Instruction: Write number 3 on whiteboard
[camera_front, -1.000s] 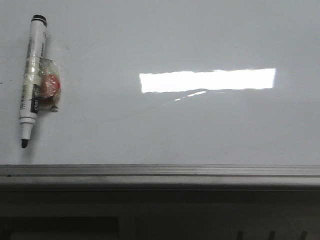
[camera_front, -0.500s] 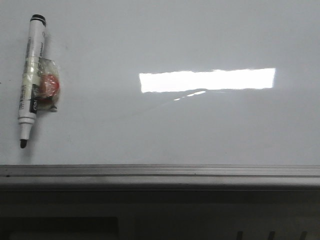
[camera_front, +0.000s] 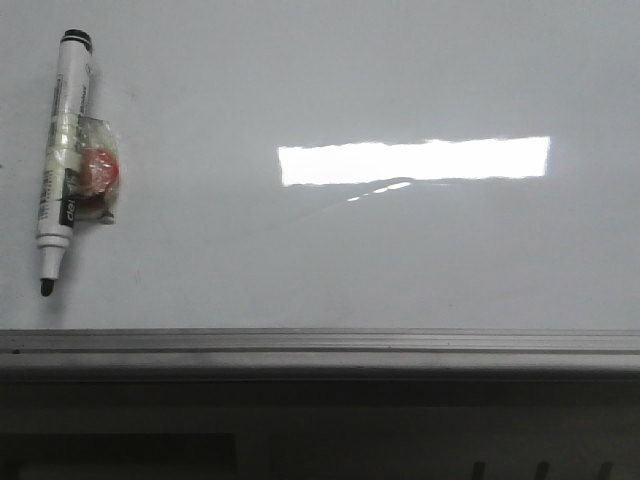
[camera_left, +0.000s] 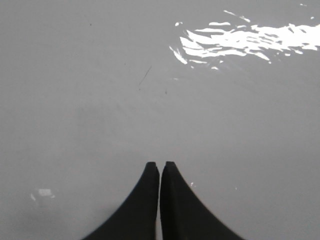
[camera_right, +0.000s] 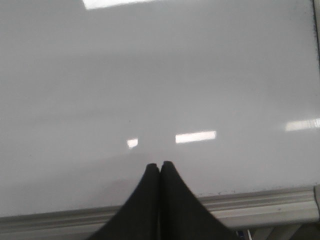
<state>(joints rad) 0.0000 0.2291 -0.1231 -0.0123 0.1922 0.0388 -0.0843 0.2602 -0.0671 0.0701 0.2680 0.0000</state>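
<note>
Whiteboard (camera_front: 330, 260) lies flat under both sets of fingers, left (camera_left: 160, 165) and right (camera_right: 159, 165), each pressed together, empty.

Whiteboard (camera_front: 350, 260) flat; uncapped marker (camera_front: 60, 160) lying on it

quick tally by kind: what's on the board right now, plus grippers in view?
White whiteboard marker with black cap and tip, a small red-and-clear taped bundle on its side: 1
Glossy white-grey whiteboard with grey metal edge rail: 1
Black grippers, both shut: 2, left gripper and right gripper
Drawn number 3: 0 visible
Total: 4
</note>
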